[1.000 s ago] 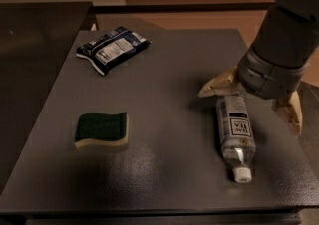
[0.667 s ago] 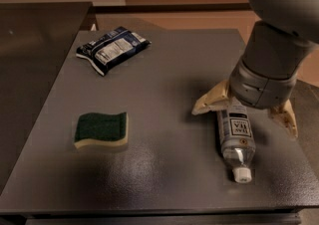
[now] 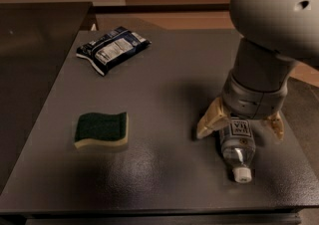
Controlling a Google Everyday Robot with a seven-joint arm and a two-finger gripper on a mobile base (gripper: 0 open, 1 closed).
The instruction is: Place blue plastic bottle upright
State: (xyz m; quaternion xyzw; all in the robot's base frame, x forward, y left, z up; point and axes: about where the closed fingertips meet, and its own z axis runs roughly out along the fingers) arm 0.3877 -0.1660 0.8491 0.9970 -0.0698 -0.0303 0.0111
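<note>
The blue plastic bottle point(image 3: 237, 145) lies on its side on the dark table point(image 3: 164, 84) at the right, white cap point(image 3: 241, 174) toward the front edge, label facing up. My gripper point(image 3: 240, 125) is right over the bottle's upper half, open, with one tan finger point(image 3: 209, 121) on its left and the other point(image 3: 275, 124) on its right. The grey arm hides the bottle's base end. The fingers straddle the bottle; whether they touch it is not clear.
A green-topped sponge point(image 3: 101, 130) lies at the front left. A dark blue snack packet point(image 3: 112, 48) lies at the back left. The table's right edge is close to the bottle. A dark counter stands to the left.
The arm has come down and forward over the bottle, so the open fingers now straddle its upper half. The bottle, sponge and packet have not moved.
</note>
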